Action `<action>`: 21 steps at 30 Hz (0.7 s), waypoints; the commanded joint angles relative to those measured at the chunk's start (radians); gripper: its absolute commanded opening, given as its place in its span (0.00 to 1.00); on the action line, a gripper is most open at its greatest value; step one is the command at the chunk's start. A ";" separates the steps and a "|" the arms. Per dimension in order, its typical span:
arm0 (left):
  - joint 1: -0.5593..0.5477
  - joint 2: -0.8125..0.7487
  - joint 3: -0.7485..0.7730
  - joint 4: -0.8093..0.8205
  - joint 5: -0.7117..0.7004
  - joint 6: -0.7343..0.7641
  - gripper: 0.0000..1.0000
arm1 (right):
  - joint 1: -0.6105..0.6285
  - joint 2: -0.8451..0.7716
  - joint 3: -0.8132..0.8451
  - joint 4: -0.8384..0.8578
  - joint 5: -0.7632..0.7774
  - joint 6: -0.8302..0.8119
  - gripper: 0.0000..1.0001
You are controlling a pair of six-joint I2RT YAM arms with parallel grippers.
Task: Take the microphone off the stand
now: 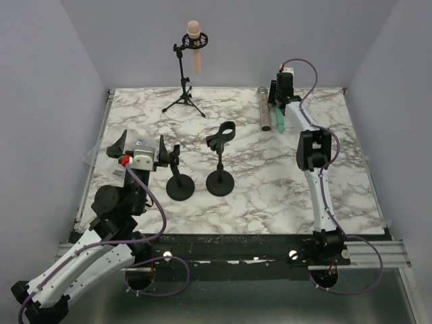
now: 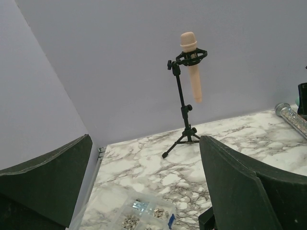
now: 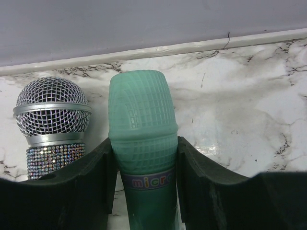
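Observation:
A pink microphone [image 1: 195, 44] sits in the clip of a black tripod stand [image 1: 183, 94] at the back of the marble table; it also shows in the left wrist view [image 2: 193, 67]. My right gripper [image 1: 277, 104] is at the back right, opening around a green microphone [image 3: 144, 124], its fingers [image 3: 91, 177] at both sides. The green microphone [image 1: 278, 120] lies beside a silver glitter microphone [image 1: 264, 108], which shows in the right wrist view too [image 3: 52, 115]. My left gripper [image 1: 142, 138] is open and empty at the near left [image 2: 144, 191], far from the tripod stand.
Two black round-base stands are mid-table: one [image 1: 179, 182] close to my left gripper, and one [image 1: 221, 177] with an empty clip. A clear box of small parts [image 2: 139, 213] lies below my left gripper. The back wall is just behind the tripod.

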 commanded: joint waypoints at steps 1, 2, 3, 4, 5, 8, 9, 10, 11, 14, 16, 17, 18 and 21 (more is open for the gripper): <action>0.008 0.009 -0.006 0.020 0.012 -0.002 0.97 | -0.006 0.020 0.030 0.032 -0.038 0.010 0.52; 0.008 0.009 -0.007 0.021 0.012 -0.002 0.98 | -0.006 0.017 0.030 0.029 -0.041 0.007 0.54; 0.007 0.010 -0.006 0.020 0.013 -0.003 0.98 | -0.006 0.014 0.027 0.027 -0.044 0.003 0.55; 0.008 0.010 -0.006 0.020 0.014 -0.003 0.97 | -0.006 0.010 0.024 0.025 -0.043 -0.002 0.56; 0.008 0.011 -0.007 0.020 0.014 -0.003 0.98 | -0.006 0.006 0.020 0.025 -0.040 -0.006 0.58; 0.008 0.017 -0.006 0.020 0.014 -0.004 0.97 | -0.006 -0.007 0.015 0.019 -0.042 -0.012 0.61; 0.008 0.018 -0.006 0.018 0.014 -0.004 0.97 | -0.006 -0.010 0.013 0.016 -0.042 -0.011 0.61; 0.008 0.020 -0.007 0.018 0.017 -0.005 0.98 | -0.006 -0.015 0.013 0.014 -0.042 -0.013 0.62; 0.008 0.022 -0.007 0.017 0.017 -0.005 0.98 | -0.006 -0.019 0.015 0.009 -0.043 -0.018 0.62; 0.008 0.032 -0.005 0.012 0.018 -0.007 0.98 | -0.006 -0.042 0.010 -0.009 -0.041 -0.030 0.62; 0.008 0.038 -0.003 0.009 0.020 -0.011 0.98 | -0.006 -0.066 -0.006 -0.022 -0.024 -0.031 0.62; 0.008 0.041 -0.003 0.008 0.023 -0.014 0.98 | -0.006 -0.080 -0.012 -0.028 -0.021 -0.035 0.62; 0.008 0.044 -0.003 0.005 0.026 -0.018 0.98 | -0.005 -0.099 -0.024 -0.036 -0.020 -0.036 0.62; 0.008 0.055 0.000 -0.010 0.040 -0.032 0.97 | -0.006 -0.167 -0.069 -0.043 -0.023 -0.038 0.63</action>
